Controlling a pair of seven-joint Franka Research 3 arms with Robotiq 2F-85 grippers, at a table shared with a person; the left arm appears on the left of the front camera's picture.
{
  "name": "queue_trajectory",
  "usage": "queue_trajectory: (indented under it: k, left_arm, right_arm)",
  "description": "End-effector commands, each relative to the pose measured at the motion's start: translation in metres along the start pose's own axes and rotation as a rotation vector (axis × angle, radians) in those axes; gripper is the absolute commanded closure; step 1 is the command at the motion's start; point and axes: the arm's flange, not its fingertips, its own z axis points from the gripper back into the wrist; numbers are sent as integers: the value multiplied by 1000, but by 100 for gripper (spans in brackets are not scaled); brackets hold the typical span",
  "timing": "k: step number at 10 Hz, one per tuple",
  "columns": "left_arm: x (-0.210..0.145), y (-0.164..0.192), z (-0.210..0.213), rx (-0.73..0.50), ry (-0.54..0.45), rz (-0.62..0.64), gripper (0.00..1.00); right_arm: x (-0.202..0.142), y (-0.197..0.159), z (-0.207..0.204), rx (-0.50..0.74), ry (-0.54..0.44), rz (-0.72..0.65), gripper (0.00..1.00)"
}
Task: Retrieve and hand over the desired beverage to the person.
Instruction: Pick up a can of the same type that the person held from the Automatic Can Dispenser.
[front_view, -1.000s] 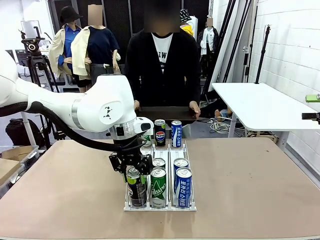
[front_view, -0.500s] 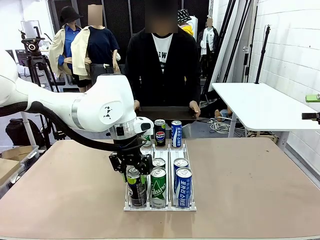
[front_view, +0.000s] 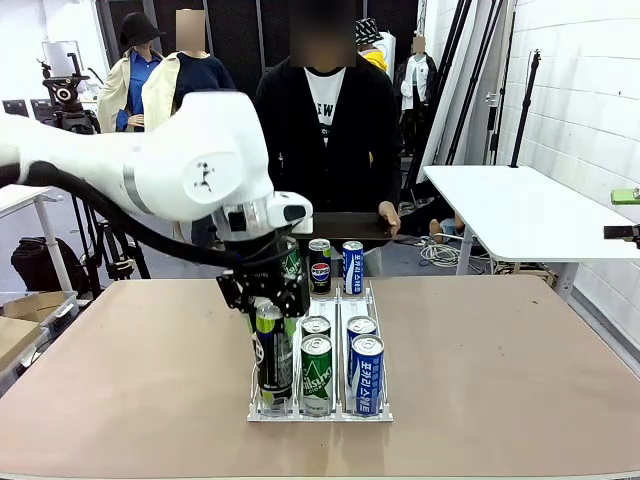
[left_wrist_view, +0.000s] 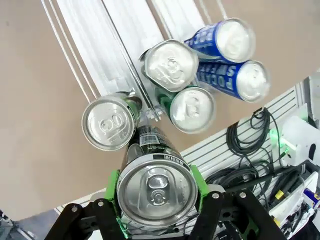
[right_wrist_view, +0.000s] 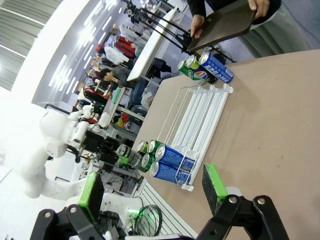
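At the front of the clear rack's (front_view: 320, 416) left lane, a black-and-green can (front_view: 273, 360) is pinched upright by the left gripper (front_view: 268, 308). The rack is set on a brown table (front_view: 500, 380). Behind the rack the person (front_view: 325, 130) is seen, and to its right a white side table (front_view: 520, 205). The right gripper (right_wrist_view: 154, 190) is spread wide.

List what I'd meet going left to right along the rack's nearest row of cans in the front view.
Black can, held by the left end effector → green can → blue can.
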Motion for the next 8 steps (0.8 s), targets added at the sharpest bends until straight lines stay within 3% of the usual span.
queue_trajectory:
  k: [1, 8]
  left_arm:
    - [-1, -4, 29, 38, -28, 32, 100]
    - [-23, -17, 144, 117, -100, 60, 100]
  right_arm:
    - [-1, 1, 0, 13, -6, 6, 0]
    - [-1, 1, 0, 13, -6, 6, 0]
